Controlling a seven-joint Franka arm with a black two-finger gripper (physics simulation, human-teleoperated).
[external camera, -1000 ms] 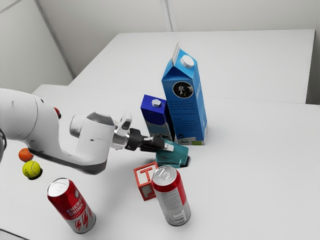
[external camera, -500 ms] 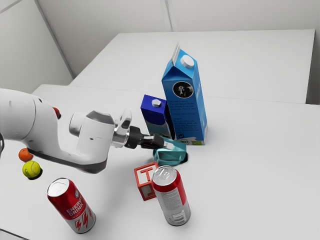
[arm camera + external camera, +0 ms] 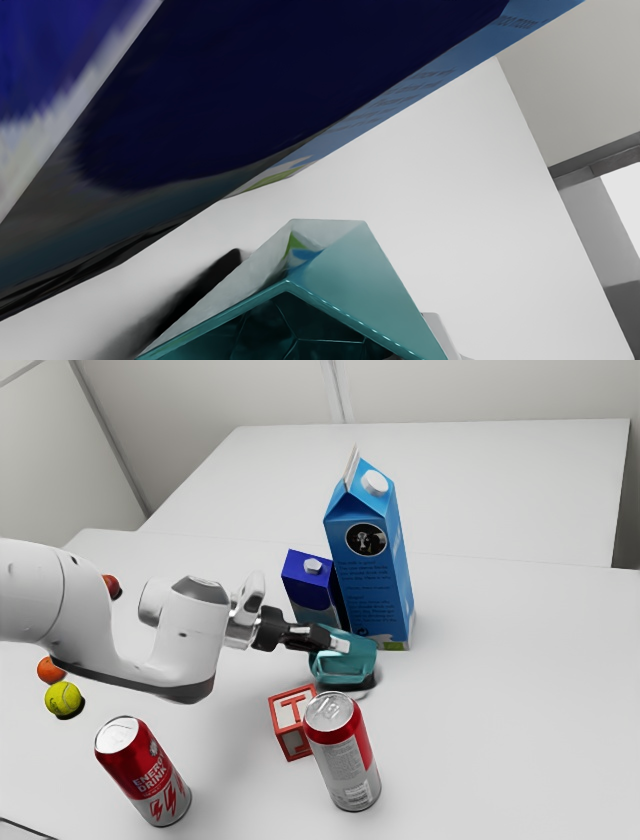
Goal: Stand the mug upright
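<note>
The pincer point(image 3: 337, 644) pinches the mug point(image 3: 345, 670) by its wall. The block point(image 3: 292, 712) sits near it on the worktop point(image 3: 500, 700).

The small carton point(image 3: 308, 572) stands upright just beside the tall carton point(image 3: 362, 575) on the surface point(image 3: 510, 710). The block point(image 3: 291, 712) sits near one upright can point(image 3: 345, 760). Toward the exterior view's left are the other upright can point(image 3: 146, 775), the tennis ball point(image 3: 64, 699), the orange point(image 3: 49, 669) and a round red thing point(image 3: 113, 587).
</note>
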